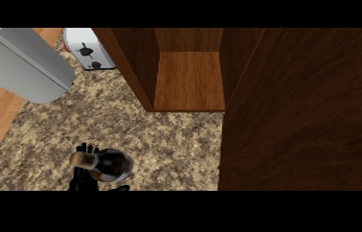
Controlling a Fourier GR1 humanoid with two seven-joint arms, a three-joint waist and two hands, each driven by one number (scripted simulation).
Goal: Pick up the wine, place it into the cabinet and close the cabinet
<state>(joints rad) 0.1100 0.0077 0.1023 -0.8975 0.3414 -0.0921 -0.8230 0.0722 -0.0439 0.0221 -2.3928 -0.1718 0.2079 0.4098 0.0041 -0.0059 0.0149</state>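
While the cabinet (189, 77) stands open, shelf bare, my left hand (83, 171) is open beside the wine (106, 164) on the counter (170, 140).

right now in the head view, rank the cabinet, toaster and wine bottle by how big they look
1. cabinet, by far the largest
2. toaster and wine bottle look about alike; the bottle stands nearer the camera, so no ranking between them

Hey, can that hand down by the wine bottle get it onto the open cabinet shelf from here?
Probably yes: the hand is by the wine bottle, and bare counter leads to the open cabinet shelf.
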